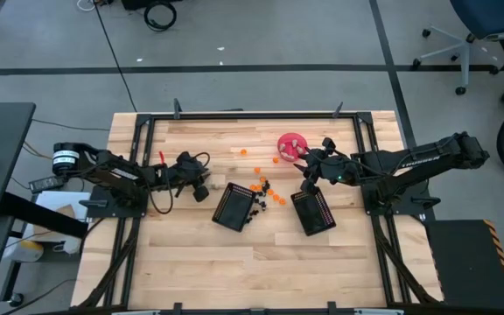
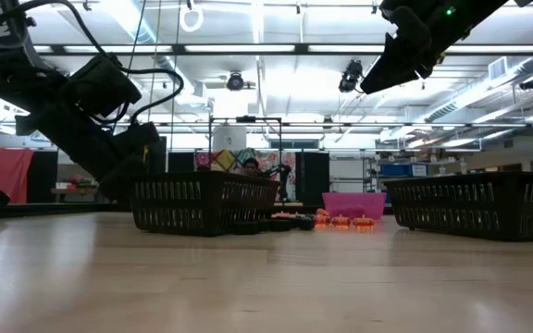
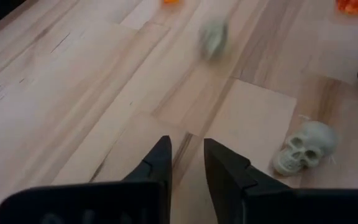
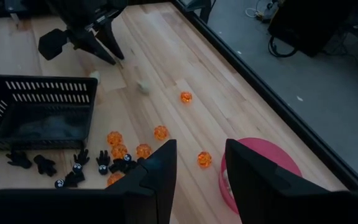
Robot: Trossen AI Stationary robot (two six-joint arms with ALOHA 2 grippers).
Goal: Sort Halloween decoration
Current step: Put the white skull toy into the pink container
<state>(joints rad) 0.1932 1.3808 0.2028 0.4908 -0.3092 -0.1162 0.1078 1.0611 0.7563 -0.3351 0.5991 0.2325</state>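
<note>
A pale wooden table (image 1: 261, 254) in a black frame stands on a grey floor, with a large lit hall behind it.

The left gripper (image 3: 187, 163) hangs low over the bare wood on the table's left side, its two dark fingers (image 3: 157, 163) slightly apart with nothing between them. Just beside its tips lies a pale skull (image 3: 304, 147); a second pale piece (image 3: 213, 38), blurred, lies farther ahead of it. A black mesh basket (image 1: 234, 206) sits a little beyond this gripper toward the table's middle.

The right gripper (image 4: 199, 163) is held well above the table, its fingers (image 4: 160, 171) spread and empty. Almost under it is a pink bowl (image 4: 272, 160), and an orange pumpkin (image 4: 204, 159) lies on the wood just beside the bowl. Farther out from this gripper, more orange pumpkins (image 4: 135, 144) are scattered, and a cluster of black spiders (image 4: 73, 167) lies along the right side of the first basket. One pumpkin (image 4: 186, 97) lies apart, farther up the table. A second black basket (image 1: 313, 212) sits on the table close to the right gripper.
</note>
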